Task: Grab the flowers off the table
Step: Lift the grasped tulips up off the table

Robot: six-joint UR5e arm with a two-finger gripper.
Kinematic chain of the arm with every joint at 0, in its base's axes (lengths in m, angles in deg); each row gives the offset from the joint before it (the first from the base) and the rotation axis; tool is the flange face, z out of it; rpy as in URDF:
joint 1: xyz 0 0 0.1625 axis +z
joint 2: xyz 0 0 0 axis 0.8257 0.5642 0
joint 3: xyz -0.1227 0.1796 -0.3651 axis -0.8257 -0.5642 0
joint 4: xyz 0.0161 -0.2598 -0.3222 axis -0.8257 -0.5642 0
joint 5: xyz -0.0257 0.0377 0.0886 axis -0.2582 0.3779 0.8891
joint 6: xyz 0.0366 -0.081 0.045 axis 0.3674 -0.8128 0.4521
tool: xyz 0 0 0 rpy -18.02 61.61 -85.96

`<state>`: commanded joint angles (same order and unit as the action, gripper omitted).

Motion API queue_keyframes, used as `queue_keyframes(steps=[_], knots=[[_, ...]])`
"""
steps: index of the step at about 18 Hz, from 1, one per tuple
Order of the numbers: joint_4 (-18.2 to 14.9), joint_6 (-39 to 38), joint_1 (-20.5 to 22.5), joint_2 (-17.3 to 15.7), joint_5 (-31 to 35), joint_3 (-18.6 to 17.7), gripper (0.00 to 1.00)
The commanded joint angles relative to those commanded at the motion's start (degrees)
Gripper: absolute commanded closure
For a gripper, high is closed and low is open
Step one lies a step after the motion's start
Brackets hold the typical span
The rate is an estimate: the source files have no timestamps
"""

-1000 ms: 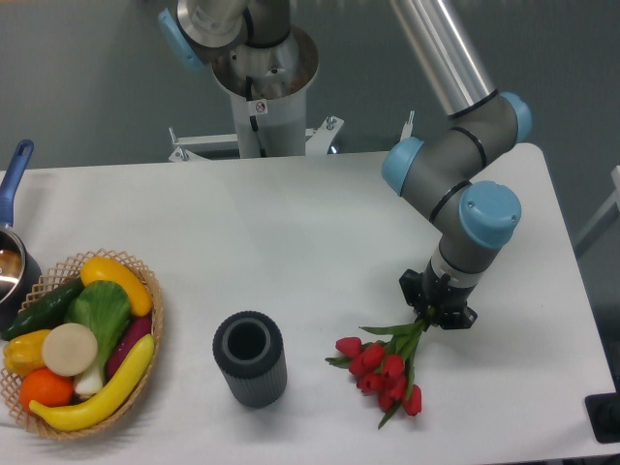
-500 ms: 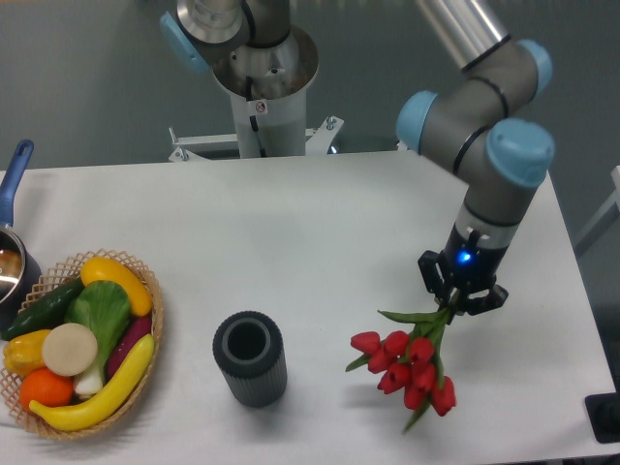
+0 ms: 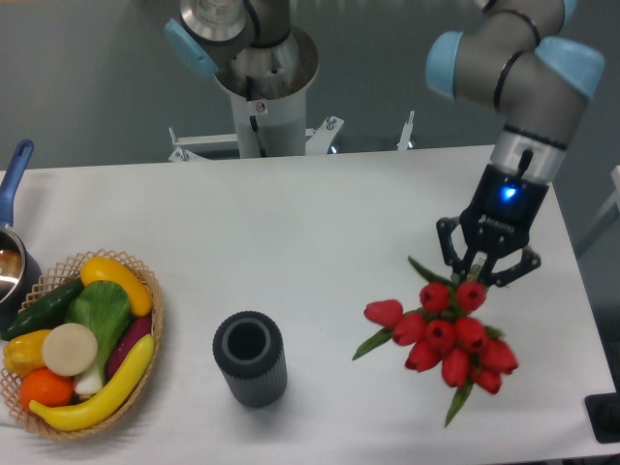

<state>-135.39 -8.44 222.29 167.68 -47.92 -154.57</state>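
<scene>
The flowers (image 3: 446,334), a bunch of red tulips with green leaves, hang in the air above the right part of the white table (image 3: 291,242). The heads point toward the camera and the stems run up into my gripper (image 3: 487,266), which is shut on them. Most of the stems are hidden behind the heads and the fingers. The arm rises from the gripper to the upper right.
A dark grey ribbed cylinder vase (image 3: 250,357) stands upright left of the flowers. A wicker basket of vegetables (image 3: 77,344) sits at the left edge, with a blue-handled pot (image 3: 12,252) behind it. The robot base (image 3: 262,87) stands behind the table.
The gripper has risen and shifted right with the flowers held in it. The bunch has left the tabletop and its heads have swung up toward the camera.
</scene>
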Motion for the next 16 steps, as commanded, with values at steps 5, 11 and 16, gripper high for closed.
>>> queue_keyframes(steps=[5,11,16], knots=[[0.00,-0.26,1.94,-0.18,-5.73,-0.09,0.86],[0.26,-0.18,2.29,-0.18,-7.84,0.09,0.86],[0.35,-0.18,2.56,-0.18,-8.72,-0.09,0.86]])
